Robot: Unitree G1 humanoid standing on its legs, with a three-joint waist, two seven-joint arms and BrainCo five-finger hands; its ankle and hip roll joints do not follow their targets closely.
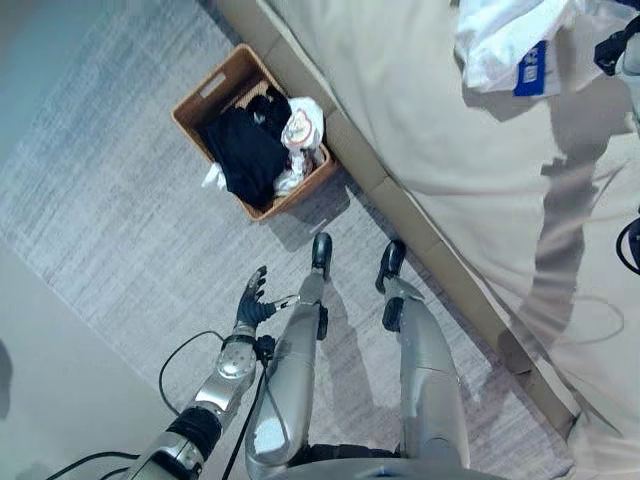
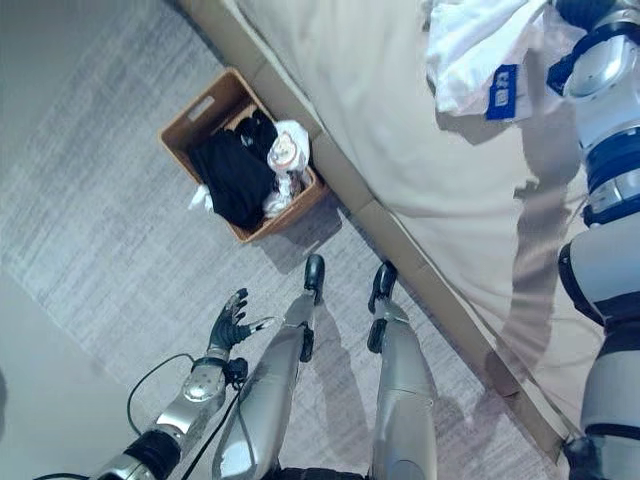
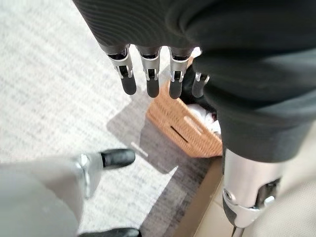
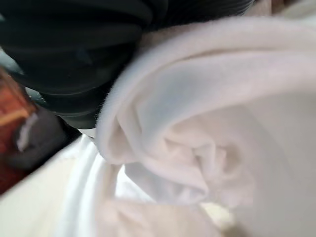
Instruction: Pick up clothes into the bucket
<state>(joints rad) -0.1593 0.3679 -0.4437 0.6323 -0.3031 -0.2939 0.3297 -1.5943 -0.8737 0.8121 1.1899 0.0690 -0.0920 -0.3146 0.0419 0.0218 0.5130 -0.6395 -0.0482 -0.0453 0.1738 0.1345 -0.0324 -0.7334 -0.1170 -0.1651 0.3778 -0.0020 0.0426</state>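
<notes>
A brown wicker basket point(image 1: 205, 95) stands on the grey carpet beside the bed, holding a black garment point(image 1: 245, 150) and a white printed piece point(image 1: 303, 125). A crumpled white garment point(image 2: 470, 45) with a blue label lies on the bed at the far right. My right hand point(image 2: 582, 12) is up against that garment, and its wrist view shows soft white cloth point(image 4: 197, 138) pressed close around the dark cover. My left hand point(image 1: 250, 300) hangs open over the carpet, well short of the basket point(image 3: 185, 131), with straight fingers point(image 3: 148, 84) and nothing in them.
The bed point(image 1: 430, 130) with its beige sheet runs diagonally across the right half, with a low tan base board point(image 1: 420, 220) along its edge. Grey carpet point(image 1: 120, 220) spreads left of the basket, meeting smooth floor point(image 1: 60, 340) at lower left.
</notes>
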